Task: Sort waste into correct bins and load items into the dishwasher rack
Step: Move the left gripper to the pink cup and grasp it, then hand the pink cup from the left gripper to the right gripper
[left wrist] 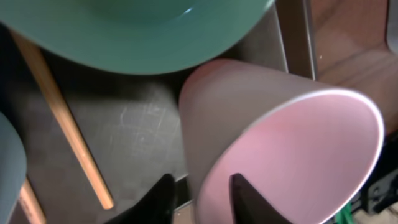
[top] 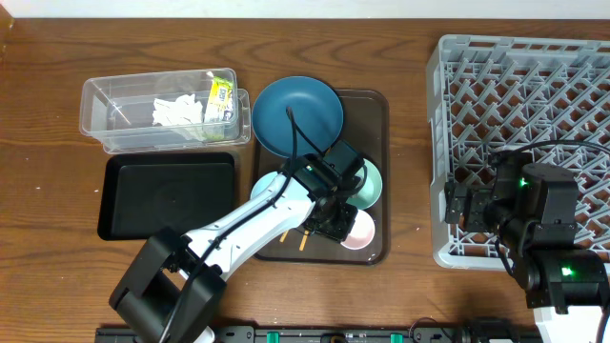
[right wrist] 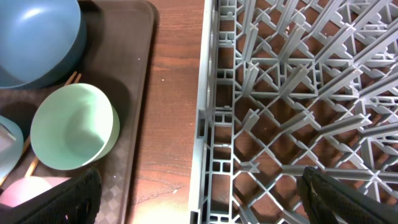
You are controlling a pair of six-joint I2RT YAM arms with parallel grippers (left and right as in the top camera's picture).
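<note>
Clearance: a bare strip of table (top: 410,191) runs between the brown tray (top: 381,105) and the dishwasher rack (top: 534,57).
Crowding: the mint-green bowl (left wrist: 137,31) sits just beside the far side of the cup; a chopstick (left wrist: 68,137) lies to the left, apart from it.
Surface: dark wood table; scuffed dark tray floor.
Pink cup (left wrist: 280,155): standing upright at the tray's near right corner, matte outside, smooth pale inside.
Left gripper (left wrist: 204,193): jaws parted, one finger outside the cup wall, one inside the mouth, gaps visible.
Right gripper (right wrist: 202,186): jaws spread wide, empty, above the rack's left edge.
</note>
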